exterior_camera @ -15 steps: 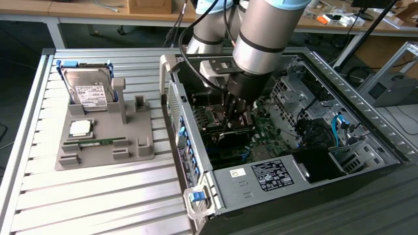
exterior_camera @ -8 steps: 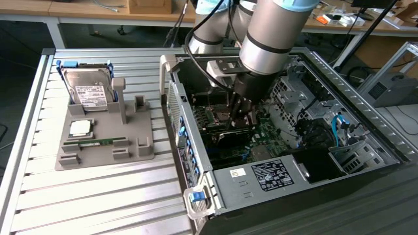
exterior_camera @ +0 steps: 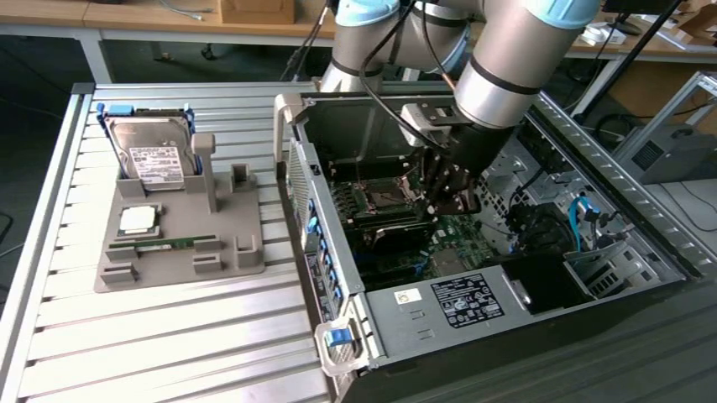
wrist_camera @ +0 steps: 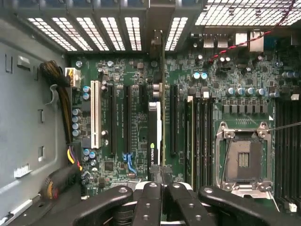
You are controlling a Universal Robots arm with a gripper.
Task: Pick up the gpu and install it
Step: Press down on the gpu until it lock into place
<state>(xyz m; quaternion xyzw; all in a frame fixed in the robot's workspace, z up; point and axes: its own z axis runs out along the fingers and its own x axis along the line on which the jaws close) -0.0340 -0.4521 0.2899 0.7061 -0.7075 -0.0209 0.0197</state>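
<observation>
The gpu point(wrist_camera: 154, 136) stands on edge among the motherboard's point(wrist_camera: 117, 70) expansion slots, a black cooler with a thin board beside it. Its silver bracket point(wrist_camera: 157, 44) points at the case's rear grille. My gripper point(wrist_camera: 162, 186) hangs directly over the card's near end with its fingers point(wrist_camera: 146, 197) pressed together. Their tips sit at the card's upper edge. I cannot tell whether the thin board edge is pinched between them. In the exterior view my gripper point(exterior_camera: 448, 197) reaches down into the open computer case point(exterior_camera: 448, 302), over the motherboard.
The CPU socket point(wrist_camera: 242, 155) and memory slots lie beside the card. A cable bundle point(wrist_camera: 56, 80) hangs by the case wall. Outside the case, a grey holder point(exterior_camera: 180, 252) carries a hard drive point(exterior_camera: 151, 151), a processor chip point(exterior_camera: 137, 220) and a green memory stick point(exterior_camera: 168, 243).
</observation>
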